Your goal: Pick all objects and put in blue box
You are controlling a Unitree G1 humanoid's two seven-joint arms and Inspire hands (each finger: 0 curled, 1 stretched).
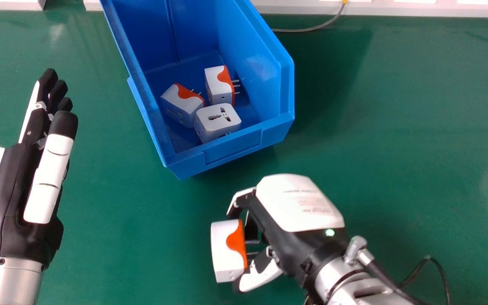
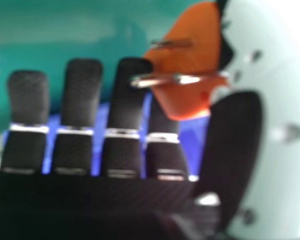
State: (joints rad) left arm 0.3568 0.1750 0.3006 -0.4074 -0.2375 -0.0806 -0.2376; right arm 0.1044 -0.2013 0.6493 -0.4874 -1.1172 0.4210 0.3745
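In the head view my right hand [image 1: 299, 207] is at the lower middle, curled on a white and orange plug adapter [image 1: 226, 250], pinched between fingers and thumb in front of the blue box [image 1: 233, 148]. Inside the box, at its near end, lie three more adapters: one orange and white [image 1: 180, 103], one upright with orange side [image 1: 218, 84], one with sockets facing up [image 1: 217, 120]. My left hand [image 1: 19, 182] is at the left, its fingers straight. The right hand view has the right hand [image 2: 235, 145] against the adapter [image 2: 190, 60], whose metal pins point toward the fingers.
The green table [image 1: 396, 127] surrounds the box. A grey cable [image 1: 307, 29] runs behind the box toward a white edge [image 1: 396, 8] along the back. A black cable [image 1: 434, 262] hangs by the right forearm.
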